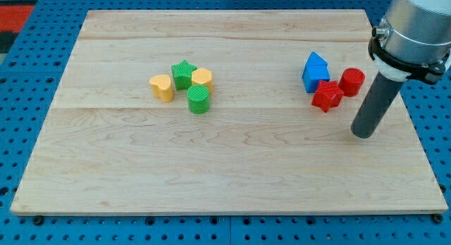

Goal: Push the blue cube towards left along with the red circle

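Four red and blue blocks cluster at the right of the wooden surface (225, 167), with bare wood stretching left to the yellow-green group. Nearest, the tip (363, 134) rests right of the red star (327, 96). Farther, the red circle (351, 82) and blue cube (315, 72) flank the star. The blue triangle sits behind the cube. The rod has no tool to open or close.
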You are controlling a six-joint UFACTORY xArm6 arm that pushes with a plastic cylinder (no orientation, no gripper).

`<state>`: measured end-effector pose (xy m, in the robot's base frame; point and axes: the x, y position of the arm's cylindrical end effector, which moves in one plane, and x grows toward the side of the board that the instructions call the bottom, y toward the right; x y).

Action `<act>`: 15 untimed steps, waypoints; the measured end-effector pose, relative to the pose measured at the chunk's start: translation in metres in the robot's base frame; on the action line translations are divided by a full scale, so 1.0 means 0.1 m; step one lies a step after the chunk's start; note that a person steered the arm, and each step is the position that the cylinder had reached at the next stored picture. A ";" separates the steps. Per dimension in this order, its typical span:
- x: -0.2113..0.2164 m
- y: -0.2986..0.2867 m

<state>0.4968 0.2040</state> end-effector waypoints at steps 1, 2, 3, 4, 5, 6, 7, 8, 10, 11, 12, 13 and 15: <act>0.00 0.01; 0.00 0.06; 0.00 0.04; 0.00 0.03; 0.00 0.03; -0.31 0.39; -0.89 0.57; -1.05 0.39; -0.88 -0.66; -0.97 -0.87; -1.06 -0.99; -1.23 -1.07; -1.48 -1.63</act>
<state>0.3487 0.0413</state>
